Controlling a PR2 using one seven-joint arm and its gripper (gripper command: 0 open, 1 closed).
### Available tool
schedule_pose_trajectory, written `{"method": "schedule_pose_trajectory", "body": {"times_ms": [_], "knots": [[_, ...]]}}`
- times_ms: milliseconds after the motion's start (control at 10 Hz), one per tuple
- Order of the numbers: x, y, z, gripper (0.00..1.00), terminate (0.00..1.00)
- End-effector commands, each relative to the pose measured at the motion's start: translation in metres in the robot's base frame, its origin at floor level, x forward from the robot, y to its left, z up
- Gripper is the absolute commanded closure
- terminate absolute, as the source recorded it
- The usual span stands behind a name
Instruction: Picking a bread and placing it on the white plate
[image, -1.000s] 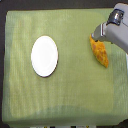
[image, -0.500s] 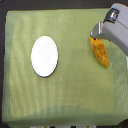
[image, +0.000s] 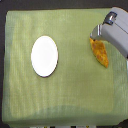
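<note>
The bread (image: 100, 53), a golden-orange elongated piece, lies on the green cloth at the exterior view's right, slanting down to the right. My gripper (image: 94, 36) comes in from the upper right on a grey arm. Its tip sits right over the bread's upper end and hides that end. The fingers are too blurred to show whether they are open or shut, or whether they touch the bread. The white plate (image: 45, 56) lies flat, with nothing on it, at the exterior view's left of centre, well apart from the bread and the gripper.
A green cloth (image: 70, 95) covers the table, with dark surroundings along the top edge and a pale strip below the front edge. The grey arm (image: 116, 36) fills the upper right corner.
The gripper tip has shifted slightly toward the exterior view's left, and lately down. The bread and the plate lie where they were.
</note>
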Motion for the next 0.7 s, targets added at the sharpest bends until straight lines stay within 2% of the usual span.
{"method": "schedule_pose_trajectory", "body": {"times_ms": [0, 600], "knots": [[0.0, 0.004, -0.038, 0.0, 0.0], [-0.012, 0.01, -0.06, 0.0, 0.0]]}}
